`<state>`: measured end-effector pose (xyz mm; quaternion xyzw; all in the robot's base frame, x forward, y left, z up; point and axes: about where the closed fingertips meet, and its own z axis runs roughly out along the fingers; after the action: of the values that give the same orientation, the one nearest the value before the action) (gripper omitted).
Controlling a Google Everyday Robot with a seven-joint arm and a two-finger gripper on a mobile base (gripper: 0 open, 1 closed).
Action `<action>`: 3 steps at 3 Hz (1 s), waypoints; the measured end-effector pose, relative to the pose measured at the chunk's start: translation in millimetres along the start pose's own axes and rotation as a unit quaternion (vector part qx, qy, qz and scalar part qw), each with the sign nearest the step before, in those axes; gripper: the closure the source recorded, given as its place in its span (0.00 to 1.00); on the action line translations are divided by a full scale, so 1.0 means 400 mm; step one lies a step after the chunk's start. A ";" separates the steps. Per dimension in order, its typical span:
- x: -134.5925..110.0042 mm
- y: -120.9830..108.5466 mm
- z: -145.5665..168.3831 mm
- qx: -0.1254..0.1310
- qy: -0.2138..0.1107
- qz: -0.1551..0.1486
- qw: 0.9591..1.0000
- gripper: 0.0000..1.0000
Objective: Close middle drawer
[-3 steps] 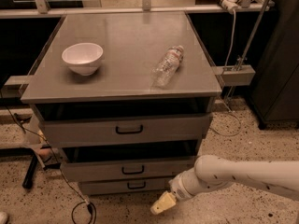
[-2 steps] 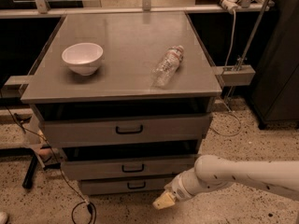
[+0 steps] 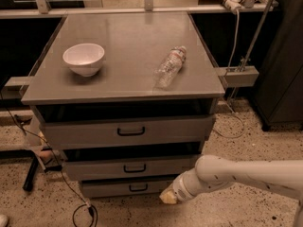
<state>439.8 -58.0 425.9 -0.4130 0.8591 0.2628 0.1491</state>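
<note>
Rising slightly, the gripper [image 3: 168, 197] is being brought toward the middle drawer [image 3: 99, 168] from 5 o'clock; no push yet, grip state cannot be told.

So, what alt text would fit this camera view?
A white robot arm reaches in from the right, its gripper low beside the right end of the lowest drawer, below the partly open middle drawer of a grey cabinet. On top sit a white bowl and a plastic bottle lying on its side.

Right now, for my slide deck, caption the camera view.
Gripper low by the lowest drawer's right corner; middle drawer open.
</note>
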 end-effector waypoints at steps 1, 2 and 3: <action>-0.038 -0.054 0.021 0.010 0.004 -0.005 1.000 1.00; -0.077 -0.127 0.034 0.041 -0.008 0.006 0.999 1.00; -0.117 -0.213 0.036 0.091 -0.025 0.029 0.995 1.00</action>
<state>536.2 -64.6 408.0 -0.3659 0.8872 0.1979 0.1997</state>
